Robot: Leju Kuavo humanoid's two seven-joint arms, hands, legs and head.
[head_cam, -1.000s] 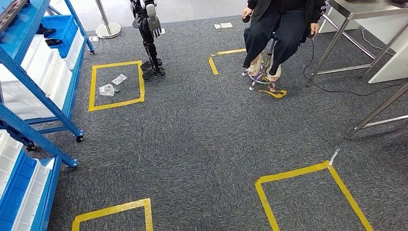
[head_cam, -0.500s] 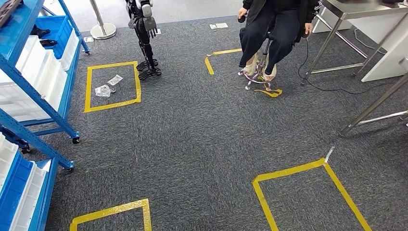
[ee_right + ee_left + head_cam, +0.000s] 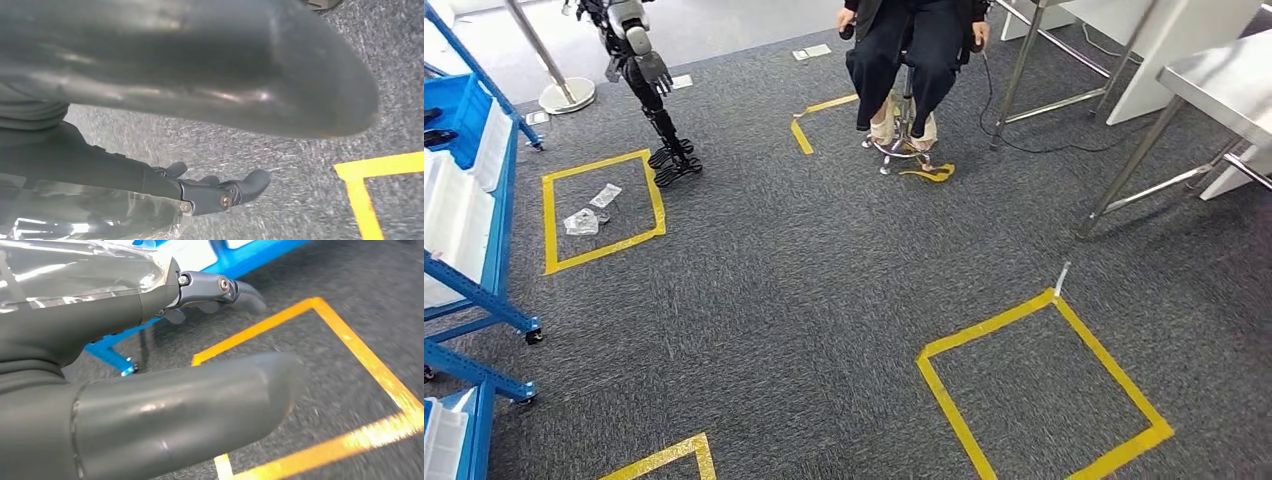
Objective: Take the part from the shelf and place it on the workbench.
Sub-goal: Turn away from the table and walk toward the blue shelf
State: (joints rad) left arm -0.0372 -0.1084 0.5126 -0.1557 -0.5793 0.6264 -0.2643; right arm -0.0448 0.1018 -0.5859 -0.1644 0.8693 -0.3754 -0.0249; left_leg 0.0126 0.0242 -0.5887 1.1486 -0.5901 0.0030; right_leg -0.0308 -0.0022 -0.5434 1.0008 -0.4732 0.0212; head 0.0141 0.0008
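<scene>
A clear plastic wrap [image 3: 75, 270] lies on my left hand [image 3: 150, 340], with the thick grey thumb spread away from it over the carpet. My right hand [image 3: 165, 135] has its own clear wrap, and the two hands are apart. The blue shelf [image 3: 484, 250] with white bins stands at the left of the head view. A steel workbench [image 3: 1224, 80] stands at the far right.
Yellow tape squares [image 3: 1044, 380] mark the grey carpet. Two small clear bags [image 3: 589, 215] lie inside one square near the shelf. Another robot's legs [image 3: 659, 120] stand behind them. A person sits on a stool [image 3: 909, 60] by a second table, with a cable on the floor.
The whole head view has shifted left: the camera has turned right, away from the shelf and toward the steel workbench. Nothing on the floor has moved.
</scene>
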